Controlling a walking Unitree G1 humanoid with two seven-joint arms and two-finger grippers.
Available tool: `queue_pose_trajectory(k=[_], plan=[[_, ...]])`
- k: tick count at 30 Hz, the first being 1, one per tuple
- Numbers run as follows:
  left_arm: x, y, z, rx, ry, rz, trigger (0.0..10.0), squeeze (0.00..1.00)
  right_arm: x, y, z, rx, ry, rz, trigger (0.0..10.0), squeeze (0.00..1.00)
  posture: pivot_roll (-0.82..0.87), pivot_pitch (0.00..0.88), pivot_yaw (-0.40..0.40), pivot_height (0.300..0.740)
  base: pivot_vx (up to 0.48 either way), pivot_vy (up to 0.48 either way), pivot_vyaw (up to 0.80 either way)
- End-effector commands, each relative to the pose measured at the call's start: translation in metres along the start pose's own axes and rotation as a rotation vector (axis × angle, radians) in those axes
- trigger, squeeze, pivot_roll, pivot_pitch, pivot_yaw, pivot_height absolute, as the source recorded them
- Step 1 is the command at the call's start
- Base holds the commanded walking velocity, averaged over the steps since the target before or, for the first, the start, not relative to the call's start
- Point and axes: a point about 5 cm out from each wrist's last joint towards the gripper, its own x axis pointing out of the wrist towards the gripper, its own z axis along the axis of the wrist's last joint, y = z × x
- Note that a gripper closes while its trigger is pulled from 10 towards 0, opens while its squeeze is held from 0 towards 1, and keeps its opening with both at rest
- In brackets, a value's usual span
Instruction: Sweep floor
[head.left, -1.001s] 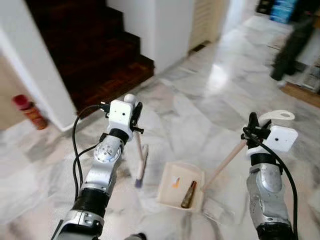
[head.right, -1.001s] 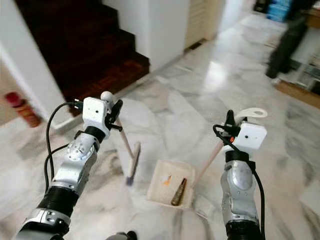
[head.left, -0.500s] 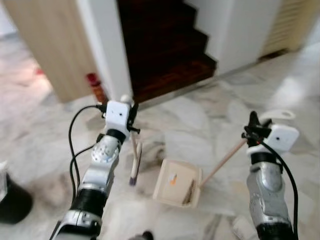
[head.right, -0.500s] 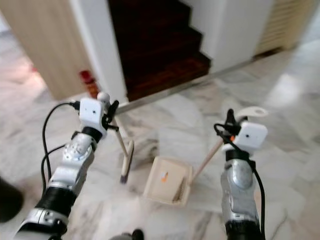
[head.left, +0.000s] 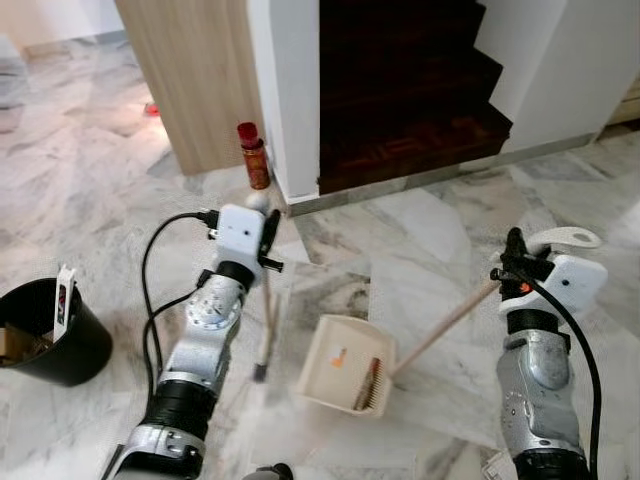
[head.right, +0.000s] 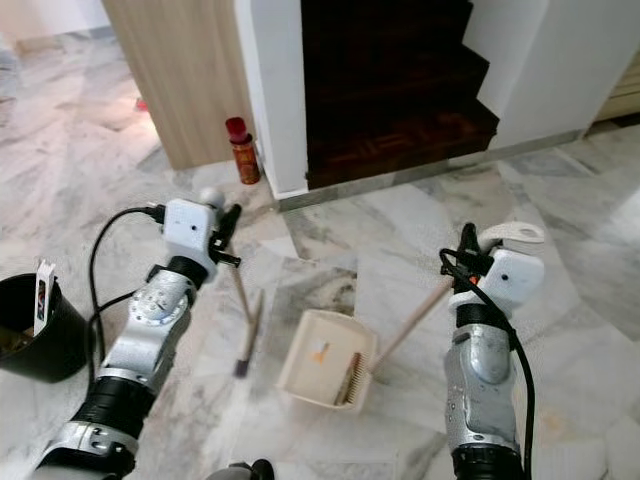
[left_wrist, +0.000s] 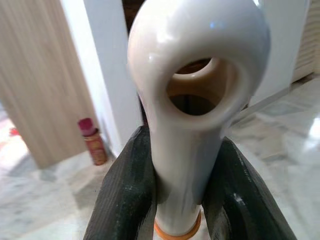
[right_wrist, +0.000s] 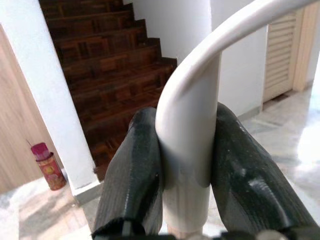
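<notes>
Pincers (head.left: 268, 232) still gripping, black bin (head.left: 45, 335) newly visible

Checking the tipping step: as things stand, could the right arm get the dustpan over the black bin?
Probably not: the right pincer holds the dustpan in front, while the black bin stands far off past the left arm and its broom.

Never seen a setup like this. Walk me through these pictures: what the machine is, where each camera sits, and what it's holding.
This is a walking humanoid robot with two silver arms. The two wide pictures come from cameras on its head, looking down at a marble floor. The two close-ups come from cameras on its wrists. The left gripper is shut on the broom; its looped handle end fills the left wrist view. The right gripper is shut on the dustpan handle. The pan is held just above the floor with debris inside. A black bin stands at the robot's left, a red can by the stairs.
</notes>
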Motion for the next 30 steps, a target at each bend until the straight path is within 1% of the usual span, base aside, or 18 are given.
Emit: queue_pose_trajectory(k=[1, 3, 6, 24, 30], plan=[[0.0015, 0.0026, 0.0132, 0.023, -0.052, 0.008, 10.0, 0.0, 0.0044, 0.0012, 0.0133, 0.016, -0.061, -0.001, 10.0, 0.0, 0.07, 0.139, -0.02, 0.74, 0.0, 0.0, 0.0], [0.0015, 0.0023, 0.0131, 0.022, -0.05, 0.008, 10.0, 0.0, 0.0047, 0.0022, 0.0143, 0.003, -0.067, 0.008, 10.0, 0.0, 0.07, 0.14, -0.021, 0.74, 0.0, 0.0, 0.0], [0.0014, 0.0023, 0.013, 0.022, -0.049, 0.008, 10.0, 0.0, 0.0047, 0.003, 0.0149, 0.001, -0.071, 0.014, 10.0, 0.0, 0.07, 0.14, -0.022, 0.74, 0.0, 0.0, 0.48], [0.0002, -0.0004, 0.0118, 0.007, -0.044, 0.015, 10.0, 0.0, 0.0059, 0.0038, 0.0148, -0.01, -0.062, 0.026, 10.0, 0.0, 0.06, 0.126, -0.027, 0.74, 0.0, 0.0, 0.8], [-0.0008, -0.0012, 0.0115, 0.004, -0.043, 0.019, 10.0, 0.0, 0.0063, 0.0019, 0.0151, 0.008, -0.063, 0.018, 10.0, 0.0, 0.06, 0.118, -0.031, 0.74, 0.0, 0.0, 0.08]])
